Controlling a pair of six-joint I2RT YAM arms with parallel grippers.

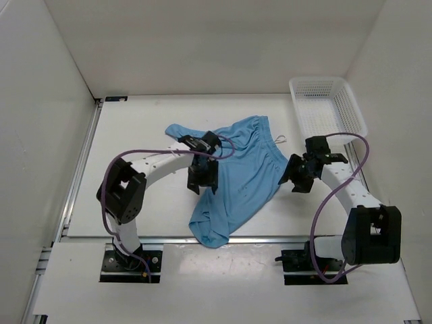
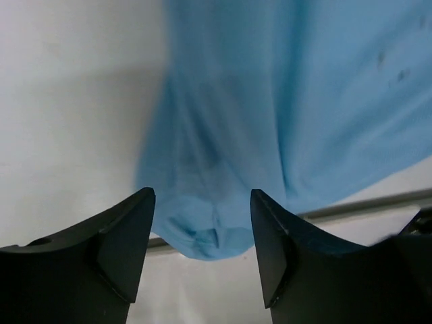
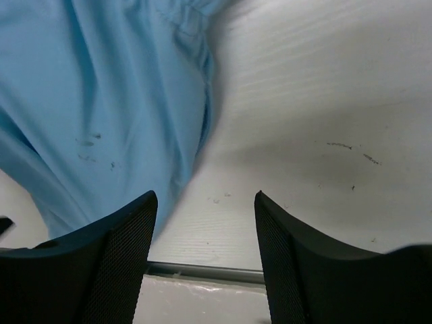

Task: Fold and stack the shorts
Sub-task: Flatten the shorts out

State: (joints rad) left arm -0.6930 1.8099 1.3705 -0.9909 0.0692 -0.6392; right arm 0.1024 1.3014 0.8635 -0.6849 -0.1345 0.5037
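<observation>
1. Light sky-blue soft fabric shorts [image 1: 243, 169]: rumpled at the middle of the white worktop [image 1: 135, 135], one leg end reaching the near edge.
2. Left pincer [image 2: 202, 196]: jaws apart, empty, above that leg.
3. Right pincer [image 3: 206, 197]: jaws apart, empty, over bare worktop just beside the shorts' right edge.
4. White plastic mesh basket [image 1: 327, 111]: far right corner, apart from the shorts.

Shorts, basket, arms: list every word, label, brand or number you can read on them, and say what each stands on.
No readable text in any view.
Shorts: plain blue, only dark specks, no label showing.
Basket: bare white mesh.
Left arm, right arm: no legible markings.
Dark tab at the table's far left corner: too small to tell if it bears text.
</observation>
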